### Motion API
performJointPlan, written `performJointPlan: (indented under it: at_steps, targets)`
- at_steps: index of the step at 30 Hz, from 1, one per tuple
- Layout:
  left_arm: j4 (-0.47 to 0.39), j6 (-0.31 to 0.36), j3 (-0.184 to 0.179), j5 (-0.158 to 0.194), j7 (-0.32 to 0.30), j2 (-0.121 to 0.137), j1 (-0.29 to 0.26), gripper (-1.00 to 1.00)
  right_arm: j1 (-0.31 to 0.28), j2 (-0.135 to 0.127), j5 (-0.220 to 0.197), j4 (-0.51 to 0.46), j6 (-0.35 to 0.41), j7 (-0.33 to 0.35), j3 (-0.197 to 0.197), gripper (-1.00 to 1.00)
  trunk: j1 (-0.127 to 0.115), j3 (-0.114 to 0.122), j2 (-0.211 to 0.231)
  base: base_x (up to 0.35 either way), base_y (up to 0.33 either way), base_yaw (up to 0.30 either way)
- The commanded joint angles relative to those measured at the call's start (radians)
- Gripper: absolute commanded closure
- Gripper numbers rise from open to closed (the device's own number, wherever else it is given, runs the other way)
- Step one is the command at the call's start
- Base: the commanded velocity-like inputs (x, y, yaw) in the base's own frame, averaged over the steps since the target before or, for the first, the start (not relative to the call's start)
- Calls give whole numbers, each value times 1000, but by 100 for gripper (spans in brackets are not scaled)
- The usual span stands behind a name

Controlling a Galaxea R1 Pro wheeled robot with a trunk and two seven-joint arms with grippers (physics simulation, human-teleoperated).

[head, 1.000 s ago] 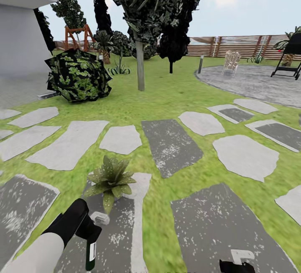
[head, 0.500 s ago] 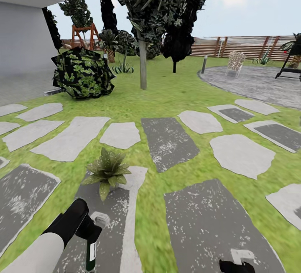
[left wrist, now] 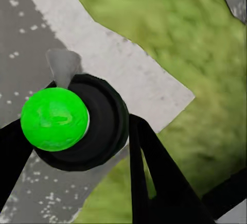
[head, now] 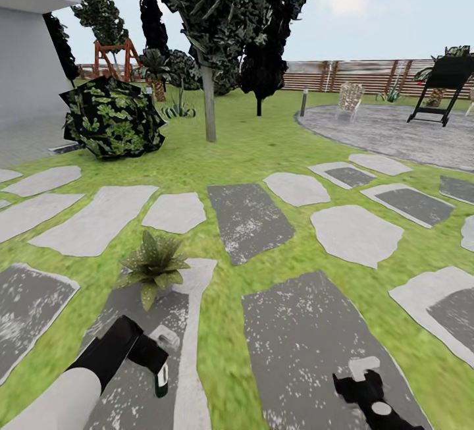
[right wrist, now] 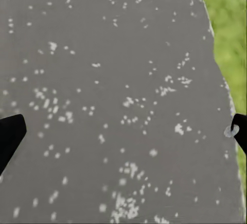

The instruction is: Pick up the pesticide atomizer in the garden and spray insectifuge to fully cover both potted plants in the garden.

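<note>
Pesticide atomizer point(head: 160, 377) sits pinched in our left gripper point(head: 153, 359), its long axis pointing down at the slab point(head: 131, 324), with one potted plant point(head: 151, 263) just ahead, while our right gripper point(head: 359, 377) hangs spread and empty, farther off.

Pesticide atomizer point(head: 160, 377): dark glossy plastic look, white paper-like label; top point(left wrist: 54, 119) bright green, smooth, shiny.
Stepping slabs point(head: 316, 344): matt stone, rough, dark grey with white speckles; others pale grey.
Lawn point(head: 263, 153): matt, blurry green.
Fence point(head: 368, 76): brown slatted wood.
Potted plant point(head: 153, 264): matt, mottled green leaves.
</note>
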Motion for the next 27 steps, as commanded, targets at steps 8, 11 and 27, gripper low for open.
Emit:
performJointPlan:
  at_steps: [8, 11, 27]
  targets:
    - [40, -276, -150, -11, -95, 10, -4, 100, 0, -10, 233, -225, 2, 370, 38, -100, 0, -1, 0, -1, 0, -1]
    - [27, -302, -183, -20, -135, -2, 1, 100, -1, -1, 255, -248, -1, 432, 38, -100, 0, -1, 0, 0, 0, 0]
    - [39, -392, -151, -4, -89, -1, 0, 100, -1, 11, 230, -216, -4, 403, 50, -100, 0, -1, 0, 0, 0, 0]
